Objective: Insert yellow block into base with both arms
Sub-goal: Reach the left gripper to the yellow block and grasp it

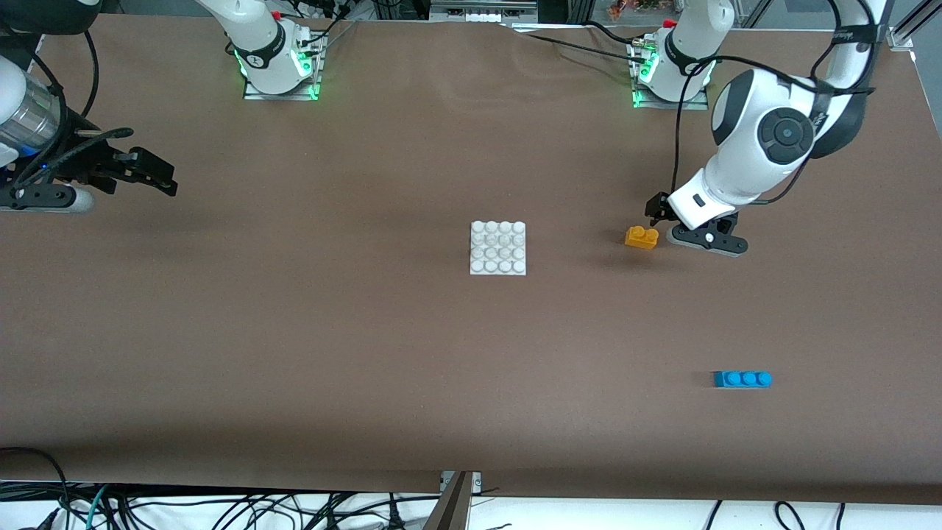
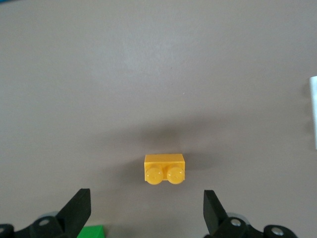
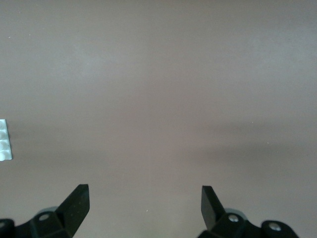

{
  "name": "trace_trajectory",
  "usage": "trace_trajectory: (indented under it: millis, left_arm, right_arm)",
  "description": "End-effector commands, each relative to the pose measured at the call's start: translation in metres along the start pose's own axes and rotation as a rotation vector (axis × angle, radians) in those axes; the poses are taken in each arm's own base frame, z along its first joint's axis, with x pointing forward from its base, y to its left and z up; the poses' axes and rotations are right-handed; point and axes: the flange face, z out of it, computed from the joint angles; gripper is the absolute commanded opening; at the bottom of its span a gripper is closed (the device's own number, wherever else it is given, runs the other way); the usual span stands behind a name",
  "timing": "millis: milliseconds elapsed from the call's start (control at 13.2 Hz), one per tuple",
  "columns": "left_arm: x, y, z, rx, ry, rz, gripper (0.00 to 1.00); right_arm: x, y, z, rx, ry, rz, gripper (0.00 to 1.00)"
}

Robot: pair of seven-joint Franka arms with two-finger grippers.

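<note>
The left tool hangs low over the desk with its fingers spread apart and empty. The yellow block lies on the desk just ahead of them, studs up, untouched. A green brick shows at one finger. The base lies mid-desk, well apart from this tool. The right tool waits over bare desk at its own end, fingers apart, empty. A blue brick lies nearer the camera.
</note>
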Motion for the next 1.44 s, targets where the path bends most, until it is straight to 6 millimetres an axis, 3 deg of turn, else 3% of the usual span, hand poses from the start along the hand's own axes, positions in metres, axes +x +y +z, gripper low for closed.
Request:
trace_trajectory:
  millis: [0,227,529,1360]
  left_arm:
    - [-0.024,0.002,0.032,0.01,0.044,0.009,1.0]
    - [-0.022,0.018,0.065,-0.003,0.043,-0.05,1.0]
    - [-0.019,0.022,0.111,0.008,0.065,0.011,1.0]
    - [-0.027,0.02,0.14,0.031,0.012,0.062,1.0]
  right_arm:
    - [0.005,0.005,-0.003,-0.011,0.009,0.011,1.0]
    - [0.005,0.005,-0.003,-0.013,0.009,0.011,1.0]
    - [0.005,0.006,-0.001,-0.014,0.003,0.015,1.0]
    - [0.005,0.006,-0.001,-0.012,0.004,0.015,1.0]
